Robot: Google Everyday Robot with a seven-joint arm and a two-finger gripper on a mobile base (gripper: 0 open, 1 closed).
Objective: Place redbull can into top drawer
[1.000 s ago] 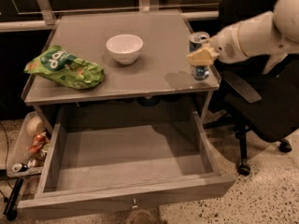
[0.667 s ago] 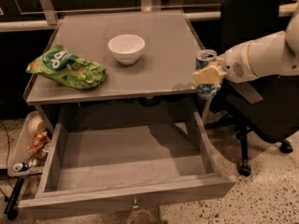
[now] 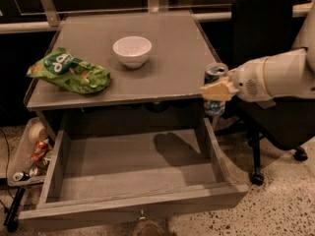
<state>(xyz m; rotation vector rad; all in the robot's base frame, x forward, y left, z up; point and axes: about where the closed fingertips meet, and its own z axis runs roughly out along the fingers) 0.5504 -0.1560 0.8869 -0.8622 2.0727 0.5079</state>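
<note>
One counter (image 3: 172,77) carries only the clutter. One drawer (image 3: 133,205) below it is pulled out with nothing inside, ready for a drop-in. One chip bag (image 3: 69,72) and one bowl (image 3: 132,50) sit on top, well away from the work. One can (image 3: 214,75) hangs upright just off the counter's right edge, above the drawer's right wall. The one tool (image 3: 217,90) is clamped on it. Judged next move: left and down.

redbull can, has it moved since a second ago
Yes. Held in the pincer, the redbull can has left the grey tabletop, going forward and down past its front right corner, near the right wall of the top drawer.
</note>
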